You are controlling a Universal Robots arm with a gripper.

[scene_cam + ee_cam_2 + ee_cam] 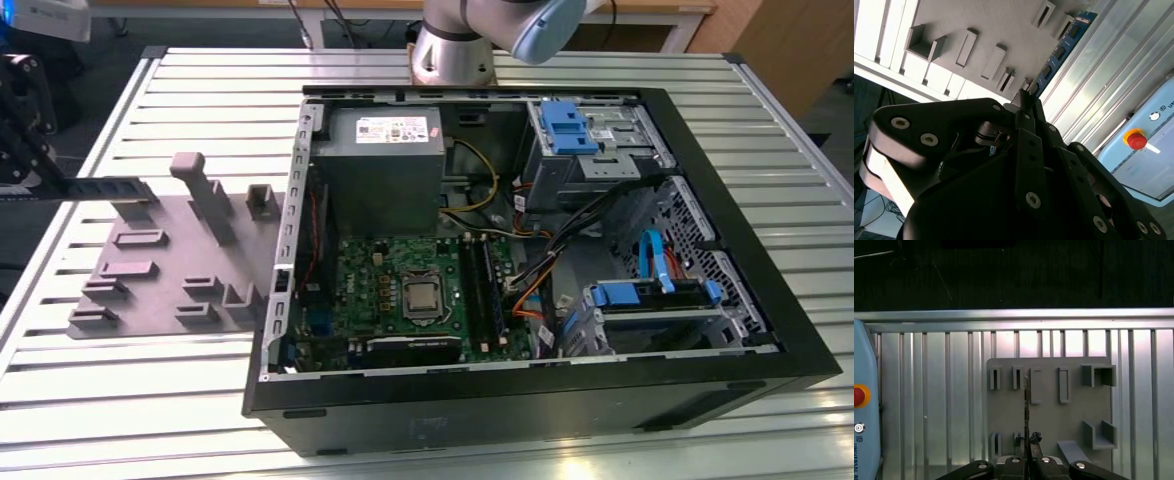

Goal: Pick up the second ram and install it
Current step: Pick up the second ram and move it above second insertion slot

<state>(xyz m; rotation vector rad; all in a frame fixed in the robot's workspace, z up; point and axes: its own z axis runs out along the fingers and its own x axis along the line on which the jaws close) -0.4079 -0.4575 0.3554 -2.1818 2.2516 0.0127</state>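
While pinching the second ram (1060, 49) in the gripper (1024, 102) over the grey tray (154, 265), holds it well apart from the motherboard (387, 275); picked up, not installed.

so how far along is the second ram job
Done: the pincer is closed on the second ram, so the pick-up looks made. In hand: the stick, held over the grey tray at the exterior view's left. Left: the install. The stick is well away from the motherboard inside the open computer case, and nothing shows it near a slot yet.
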